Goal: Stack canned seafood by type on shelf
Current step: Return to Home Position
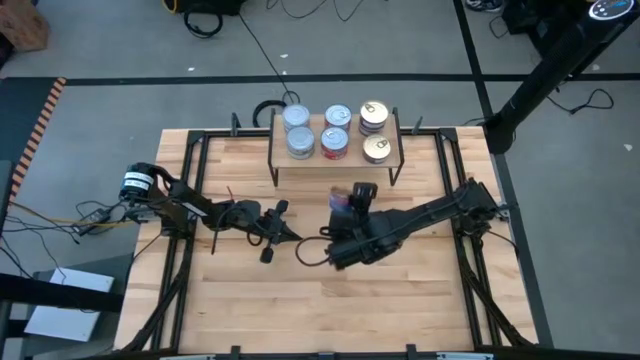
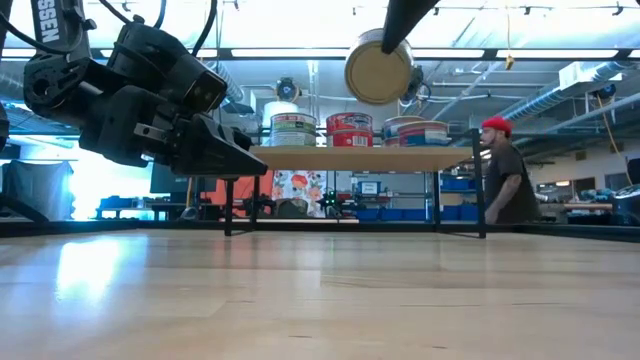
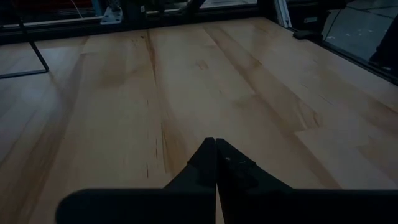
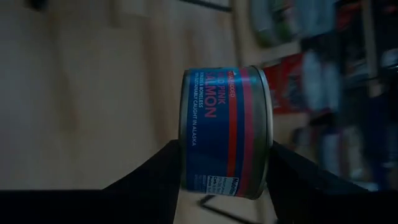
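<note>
High view: a light-wood shelf on black wire legs (image 1: 352,158) sits upper centre, bearing stacked round tins (image 1: 334,143). Just below, the right claw (image 1: 350,197) holds a blue-and-red-labelled flat salmon tin (image 1: 342,200).

Low view: that tin hangs upper centre, gold face toward the camera.

Left wrist view: the left claw (image 3: 215,146) is pinched closed over the wooden surface (image 3: 186,74).

Right wrist view: fingers (image 4: 155,174) clamp the tin's flat ends. Rigid, dense, probably slick metal; squeezing end-to-end looks secure.

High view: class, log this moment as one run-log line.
right gripper: shut on round blue-and-red salmon tin, raised near light-wood wire-legged shelf | left gripper: shut, empty, above wooden table
</note>
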Available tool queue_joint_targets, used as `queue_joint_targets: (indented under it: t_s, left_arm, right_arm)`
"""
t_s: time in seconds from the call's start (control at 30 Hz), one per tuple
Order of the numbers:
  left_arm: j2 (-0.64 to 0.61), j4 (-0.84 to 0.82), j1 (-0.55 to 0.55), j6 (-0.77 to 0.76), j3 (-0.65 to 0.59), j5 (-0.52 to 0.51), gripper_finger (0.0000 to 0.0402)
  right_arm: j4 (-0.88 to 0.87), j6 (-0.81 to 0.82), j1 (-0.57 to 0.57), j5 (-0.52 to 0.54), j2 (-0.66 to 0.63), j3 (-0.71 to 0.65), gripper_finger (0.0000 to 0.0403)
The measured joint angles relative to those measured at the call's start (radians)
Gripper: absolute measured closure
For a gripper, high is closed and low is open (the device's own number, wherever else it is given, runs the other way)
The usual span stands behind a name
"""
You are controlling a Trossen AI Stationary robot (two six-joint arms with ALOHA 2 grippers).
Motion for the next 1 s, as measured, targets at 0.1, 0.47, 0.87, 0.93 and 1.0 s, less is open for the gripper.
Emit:
queue_joint_targets:
  t_s: [0.1, 0.47, 0.87, 0.93, 1.0]
  left_arm:
    - [0.000, -0.008, 0.000, 0.000, 0.000, 0.000, 0.0398]
    - [0.000, -0.012, 0.000, 0.000, 0.000, 0.000, 0.0398]
    - [0.000, -0.017, 0.000, 0.000, 0.000, 0.000, 0.0398]
    - [0.000, -0.016, 0.000, -0.001, 0.000, 0.000, 0.0398]
    - [0.000, -0.014, 0.000, -0.002, 0.000, 0.000, 0.0398]
  right_arm:
    - [0.000, -0.068, -0.024, 0.071, 0.000, 0.000, 0.0204]
    - [0.000, -0.239, -0.113, 0.269, -0.031, -0.023, 0.0204]
    - [-0.001, -0.167, -0.126, 0.320, -0.231, -0.308, 0.0204]
    - [0.000, -0.167, -0.136, 0.345, -0.244, -0.357, 0.0204]
    - [-0.001, -0.163, -0.151, 0.361, -0.254, -0.395, 0.0204]
